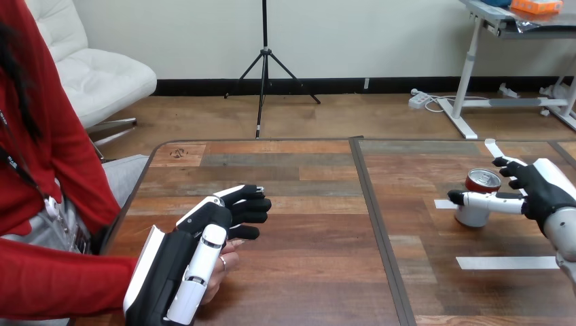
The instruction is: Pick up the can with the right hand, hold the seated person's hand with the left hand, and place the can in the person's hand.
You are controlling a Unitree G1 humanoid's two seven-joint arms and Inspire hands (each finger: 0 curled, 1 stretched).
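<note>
Red and silver, the can stands upright on the right half of the table, a short smooth cylinder with a shiny rim. It sits by a small white tape strip lying flat on the boards.

The right hand reaches in from the right edge and brackets the can. Its white-shelled thumb lies straight across the can's near face, while the black fingers are spread loosely just right of the rim. The hand is released and not closed around the can. Whether the thumb touches the metal cannot be told.

A longer tape strip lies nearer, and another short one farther back.

The table is made of mixed brown and grey wood-grain planks with rounded far corners, split by a dark seam running near to far.

At the near left, the left hand, glossy black with white shells, lies over the person's hand. That hand is raised above the tabletop, coming from a red sleeve. Whether the left hand grips it cannot be told.
</note>
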